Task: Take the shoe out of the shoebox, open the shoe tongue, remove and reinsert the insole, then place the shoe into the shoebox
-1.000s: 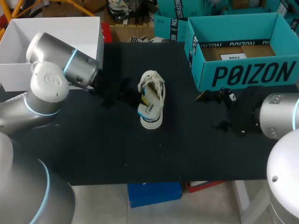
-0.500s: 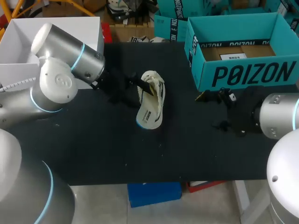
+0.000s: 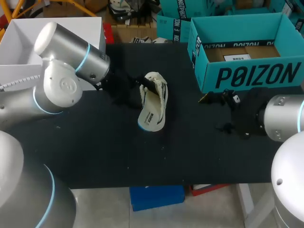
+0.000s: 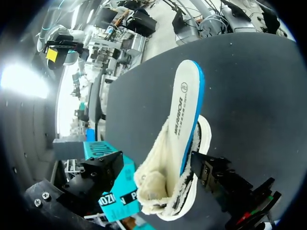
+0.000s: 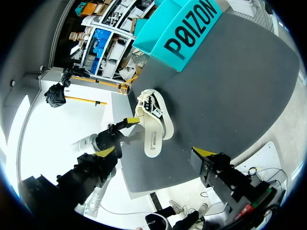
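Note:
A cream shoe (image 3: 156, 97) lies in the middle of the black table (image 3: 95, 152), its white, blue-edged insole (image 3: 151, 114) lying along it and sticking out past one end. My left gripper (image 3: 141, 90) is at the shoe's left side. In the left wrist view the shoe (image 4: 160, 191) and insole (image 4: 184, 115) sit between its widely spread fingers (image 4: 211, 175), and the far finger reaches over the shoe's opening. The gripper is open. My right gripper (image 3: 213, 113) hovers open in front of the teal shoebox (image 3: 247, 76), well apart from the shoe (image 5: 153, 112).
The teal shoebox stands open at the back right, with cardboard inside. A white open box (image 3: 57, 28) sits at the back left behind my left arm. Bare black tabletop stretches in front of the shoe.
My left gripper went from shut to wide open and the arm pushed in closer to the shoe. The shoe and insole tipped and shifted slightly left. The right arm has not moved.

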